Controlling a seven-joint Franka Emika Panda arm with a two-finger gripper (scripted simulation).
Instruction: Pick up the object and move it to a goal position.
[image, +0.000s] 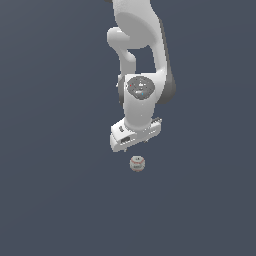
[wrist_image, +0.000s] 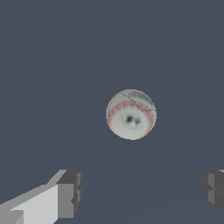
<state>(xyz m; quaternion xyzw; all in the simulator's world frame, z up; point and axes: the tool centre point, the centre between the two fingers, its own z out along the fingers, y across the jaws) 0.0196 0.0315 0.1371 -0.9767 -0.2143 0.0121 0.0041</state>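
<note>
Simply an off-white, red-stitched ball (wrist_image: 131, 114)

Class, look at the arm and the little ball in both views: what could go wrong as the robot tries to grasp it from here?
1. In the wrist view the ball lies ahead of the open gripper, not between its fingers; closing now would likely catch nothing.
2. The ball is round and sits free on the flat floor; a finger touching it off-centre during descent could send it rolling away.
</note>
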